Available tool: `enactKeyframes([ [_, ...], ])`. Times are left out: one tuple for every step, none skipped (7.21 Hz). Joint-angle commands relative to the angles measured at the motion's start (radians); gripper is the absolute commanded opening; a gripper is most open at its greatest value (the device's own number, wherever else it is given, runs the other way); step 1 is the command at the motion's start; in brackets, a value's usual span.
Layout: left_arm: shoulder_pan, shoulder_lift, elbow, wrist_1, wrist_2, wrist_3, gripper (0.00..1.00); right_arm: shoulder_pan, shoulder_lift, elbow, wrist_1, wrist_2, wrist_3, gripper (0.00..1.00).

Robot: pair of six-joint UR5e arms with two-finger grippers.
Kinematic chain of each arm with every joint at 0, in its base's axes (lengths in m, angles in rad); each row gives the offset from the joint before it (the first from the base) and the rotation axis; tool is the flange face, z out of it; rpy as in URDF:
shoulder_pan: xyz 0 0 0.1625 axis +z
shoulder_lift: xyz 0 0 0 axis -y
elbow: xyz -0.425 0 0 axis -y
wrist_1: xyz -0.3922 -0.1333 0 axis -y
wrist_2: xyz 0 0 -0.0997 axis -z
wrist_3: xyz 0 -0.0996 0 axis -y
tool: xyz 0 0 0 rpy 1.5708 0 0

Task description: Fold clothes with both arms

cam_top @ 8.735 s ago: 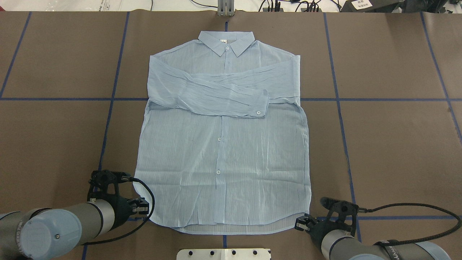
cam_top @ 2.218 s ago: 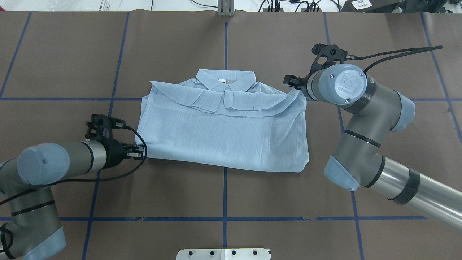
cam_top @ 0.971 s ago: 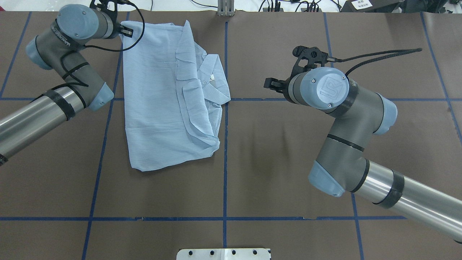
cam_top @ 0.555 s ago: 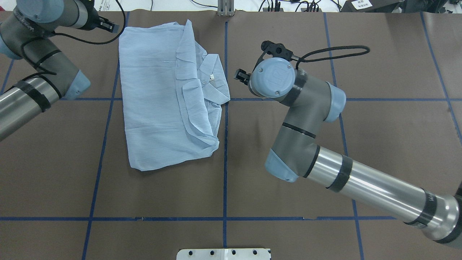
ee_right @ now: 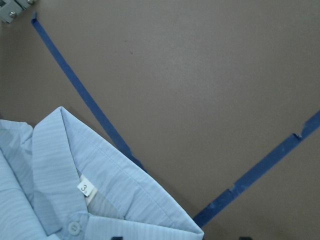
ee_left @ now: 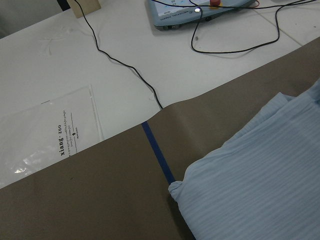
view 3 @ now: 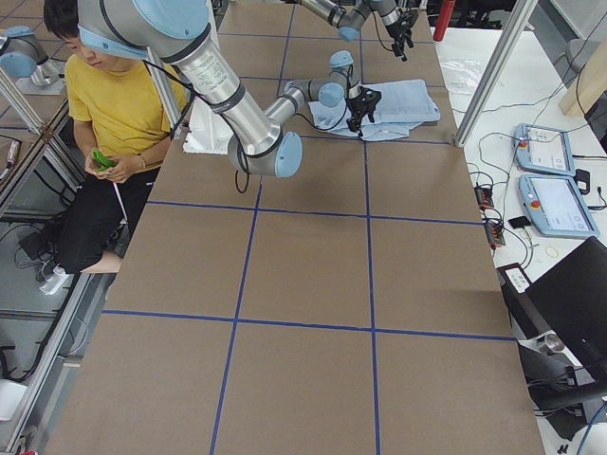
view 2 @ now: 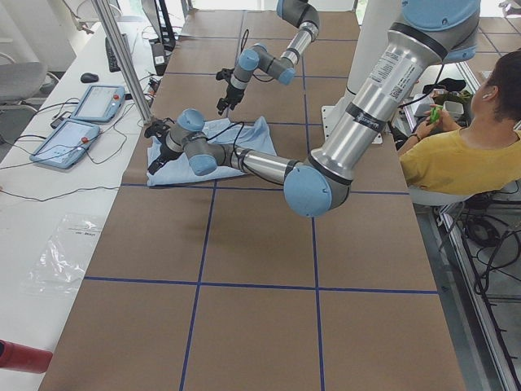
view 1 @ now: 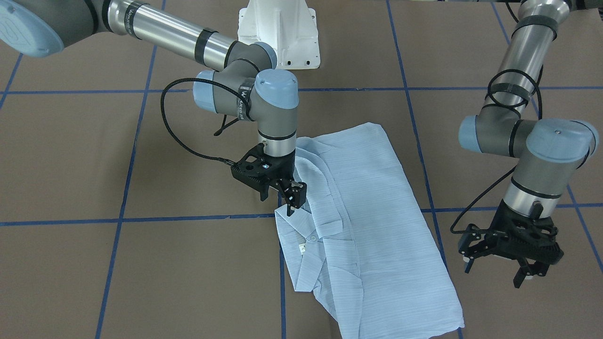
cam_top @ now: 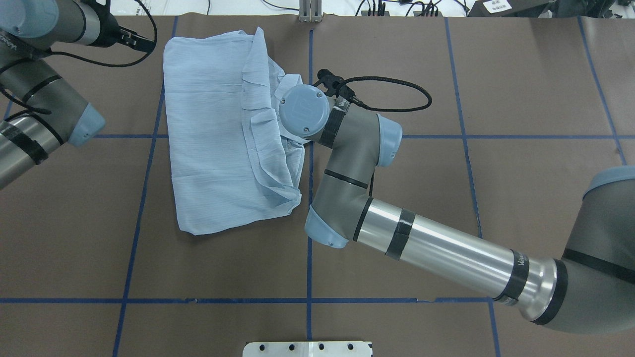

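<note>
The pale blue shirt (view 1: 377,226) lies folded into a long band on the brown table, collar (ee_right: 50,165) toward the middle. In the overhead view the shirt (cam_top: 208,148) sits at the far left-centre. My right gripper (view 1: 291,203) hangs open just above the collar edge, and its fingertips barely show at the bottom of the right wrist view. In the overhead view the right wrist covers that gripper. My left gripper (view 1: 494,275) stands open and empty beside the shirt's far corner (ee_left: 265,185), clear of the cloth, and shows as the left gripper (cam_top: 140,42) at the far left.
The white pedestal base (view 1: 278,33) stands at the robot's side of the table. A seated person in yellow (view 2: 456,147) is behind it. Two tablets (view 3: 550,180) and cables lie past the far edge, with a plastic bag (ee_left: 45,135). Blue tape lines cross the table.
My right arm has swung left until its gripper is over the collar. The left gripper has drawn slightly away from the shirt's corner. The shirt has not moved.
</note>
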Motion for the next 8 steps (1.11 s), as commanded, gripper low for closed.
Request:
enactKeyframes([
  [0.002,0.015,-0.017,-0.001,-0.001,0.0,1.0,-0.021,0.01,-0.045,0.002,-0.041,0.028,0.76],
  [0.002,0.02,-0.026,-0.001,-0.001,0.0,1.0,-0.021,0.023,-0.064,0.004,-0.052,0.028,0.75],
  [0.004,0.021,-0.028,-0.001,-0.001,0.0,1.0,-0.021,0.03,-0.084,0.007,-0.068,0.028,0.72],
  [0.004,0.021,-0.028,-0.001,-0.001,0.0,1.0,-0.022,0.03,-0.088,0.01,-0.078,0.025,0.68],
  [0.004,0.021,-0.028,-0.001,-0.001,0.0,1.0,-0.029,0.03,-0.089,0.01,-0.081,0.025,0.66],
  [0.005,0.021,-0.028,0.001,-0.001,0.0,1.0,-0.035,0.03,-0.091,0.01,-0.09,0.025,0.66],
  [0.005,0.021,-0.028,-0.001,-0.001,0.0,1.0,-0.038,0.046,-0.104,0.01,-0.092,0.025,0.63],
  [0.005,0.021,-0.028,-0.001,-0.001,0.0,1.0,-0.042,0.067,-0.136,0.011,-0.099,0.025,0.63],
])
